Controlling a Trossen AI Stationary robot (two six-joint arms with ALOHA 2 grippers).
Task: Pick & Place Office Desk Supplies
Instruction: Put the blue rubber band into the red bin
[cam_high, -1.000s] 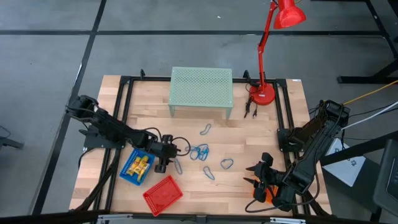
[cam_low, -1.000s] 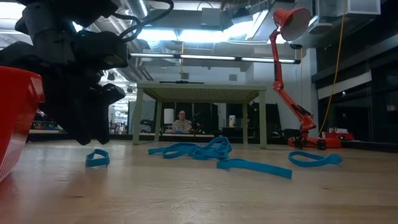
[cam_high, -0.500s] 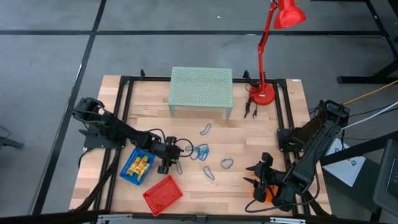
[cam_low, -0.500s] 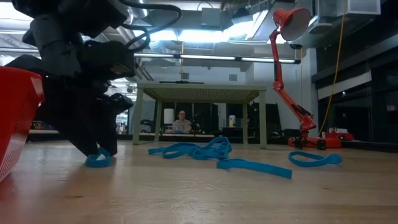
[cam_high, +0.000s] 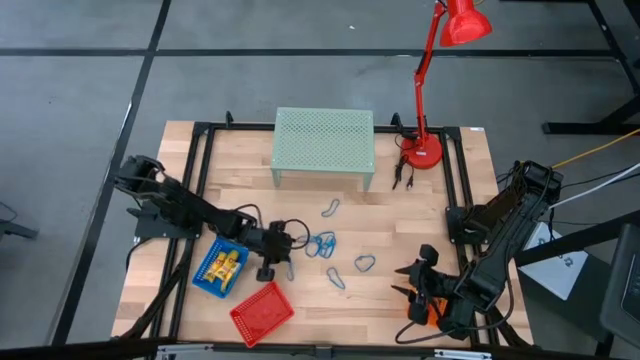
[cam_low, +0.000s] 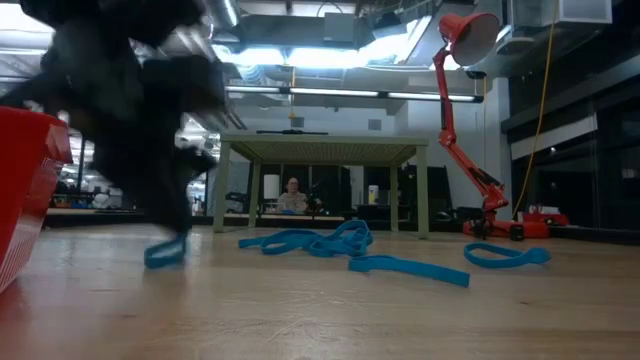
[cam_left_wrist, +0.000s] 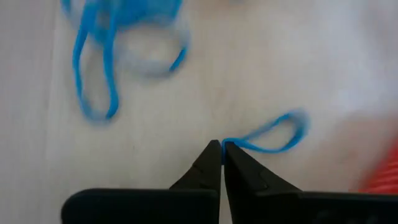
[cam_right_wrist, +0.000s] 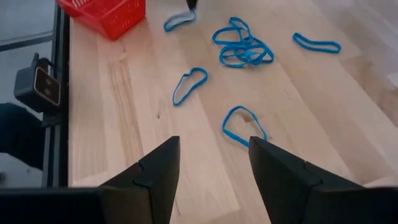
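**Left gripper pinched on one end of a blue loop**

Your left gripper (cam_left_wrist: 222, 149) has its fingers pressed together on the tip of a blue loop (cam_left_wrist: 267, 135). The loop is drawn out long and thin, and its long axis runs away from the fingertips toward the red basket (cam_high: 262, 312), its free end rounded. In the low view the loop (cam_low: 165, 252) hangs just under the blurred arm, at or barely above the wood; you cannot tell whether it still touches. It sits between the blue basket (cam_high: 221, 268) and a tangle of blue loops (cam_high: 320, 245) on the table.

Your right gripper (cam_right_wrist: 212, 167) waits with its fingers spread, holding nothing, near the table's front right corner.

The surface is a pale wooden table (cam_high: 400, 210). It carries a green mesh stand (cam_high: 324, 140) and a red desk lamp (cam_high: 428, 90). A person (cam_low: 292, 194) sits in the room beyond.
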